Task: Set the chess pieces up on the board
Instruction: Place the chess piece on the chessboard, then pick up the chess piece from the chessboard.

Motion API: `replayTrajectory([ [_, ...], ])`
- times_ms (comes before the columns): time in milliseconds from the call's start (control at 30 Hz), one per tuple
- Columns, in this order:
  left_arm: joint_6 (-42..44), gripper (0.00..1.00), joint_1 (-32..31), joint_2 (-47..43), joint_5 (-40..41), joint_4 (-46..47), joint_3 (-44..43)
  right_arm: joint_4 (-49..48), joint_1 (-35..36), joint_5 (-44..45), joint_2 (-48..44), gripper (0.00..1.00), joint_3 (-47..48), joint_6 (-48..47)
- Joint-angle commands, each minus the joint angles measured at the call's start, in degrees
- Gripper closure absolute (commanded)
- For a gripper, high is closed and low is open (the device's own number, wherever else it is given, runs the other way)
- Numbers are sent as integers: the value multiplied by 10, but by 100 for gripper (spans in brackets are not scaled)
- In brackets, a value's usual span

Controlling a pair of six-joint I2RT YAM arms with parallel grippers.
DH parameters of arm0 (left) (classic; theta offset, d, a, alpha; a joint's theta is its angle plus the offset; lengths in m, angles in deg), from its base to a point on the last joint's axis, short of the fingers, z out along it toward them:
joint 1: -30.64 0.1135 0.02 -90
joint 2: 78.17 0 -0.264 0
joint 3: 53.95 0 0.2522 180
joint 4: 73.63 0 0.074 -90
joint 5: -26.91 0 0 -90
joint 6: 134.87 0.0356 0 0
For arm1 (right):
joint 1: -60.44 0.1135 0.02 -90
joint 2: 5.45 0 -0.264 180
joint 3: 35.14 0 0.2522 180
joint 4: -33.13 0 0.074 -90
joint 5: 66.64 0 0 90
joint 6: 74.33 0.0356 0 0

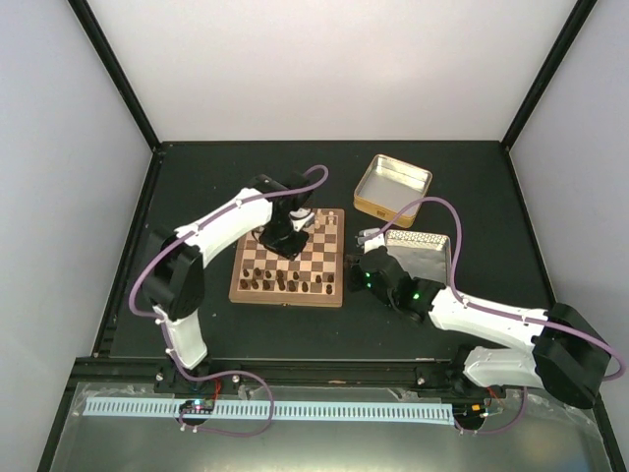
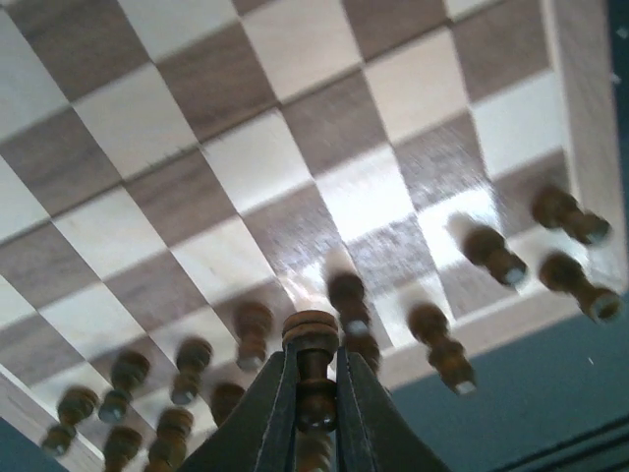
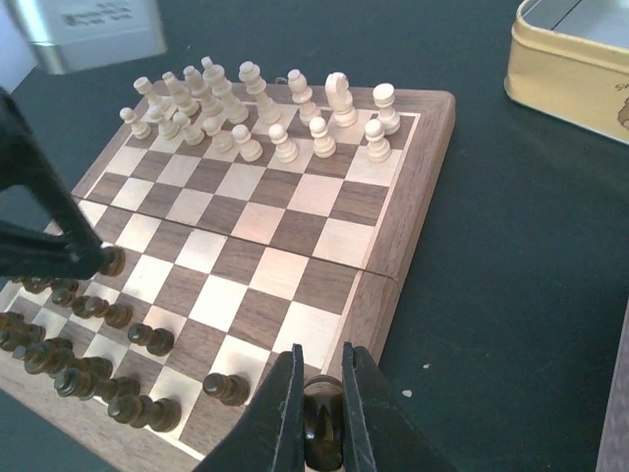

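At the board (image 3: pixel 295 231), the left gripper (image 2: pixel 314 369) pinches one dark chess piece (image 2: pixel 311 329) and the right gripper (image 3: pixel 321 369) another dark piece (image 3: pixel 319 425).

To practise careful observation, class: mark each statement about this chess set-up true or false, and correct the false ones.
1. The left gripper is shut on a dark piece. True.
2. The right gripper is open and empty. False: it is shut on a second dark piece.
3. The cream pieces stand in two rows at one end of the board. True.
4. The board's middle squares are crowded with pieces. False: they are bare.
5. The gold tin sits on the board. False: it rests on the table, apart from the board.
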Motion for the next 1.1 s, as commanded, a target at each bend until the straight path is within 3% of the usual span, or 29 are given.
replayTrajectory([
  [0,23,90,29,55,-1,-3,-43,-18,3,40,4,97,24,-9],
  [167,18,87,52,111,20,-3,-76,-14,3,46,5,97,30,-12],
  [367,15,70,57,133,24,5,-85,-10,3,45,-3,97,29,-13],
  [467,9,67,58,132,28,15,-81,-8,3,44,-3,97,30,-12],
  [833,-6,67,58,94,9,54,-18,-11,3,37,5,97,31,-7],
  [1067,-8,78,59,86,13,62,-6,-10,3,36,6,97,32,-5],
])
